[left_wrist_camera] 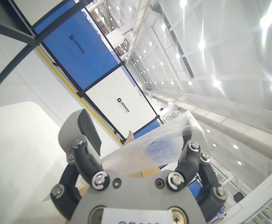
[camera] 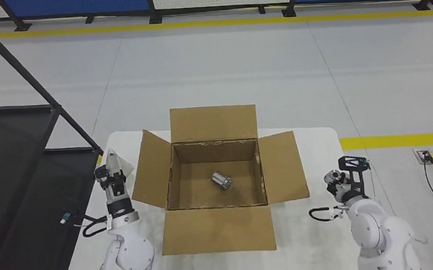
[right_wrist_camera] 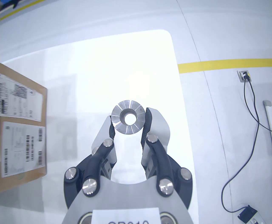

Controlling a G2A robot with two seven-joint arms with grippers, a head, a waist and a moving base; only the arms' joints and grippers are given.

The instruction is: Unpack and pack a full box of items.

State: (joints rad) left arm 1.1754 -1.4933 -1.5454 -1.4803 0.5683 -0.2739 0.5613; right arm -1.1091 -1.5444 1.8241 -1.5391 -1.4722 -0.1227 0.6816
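Translucent film (left_wrist_camera: 157,148) veiling left gripper (left_wrist_camera: 136,127), perhaps a bag

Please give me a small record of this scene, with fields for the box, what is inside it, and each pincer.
box: open cardboard box, four flaps spread out, in the middle of the white table
inside box: one metal cylinder, lying on its side
left pincer: beside the box, fingers apart, with a clear plastic bag between them
right pincer: above the table on the other side of the box, shut on a metal ring
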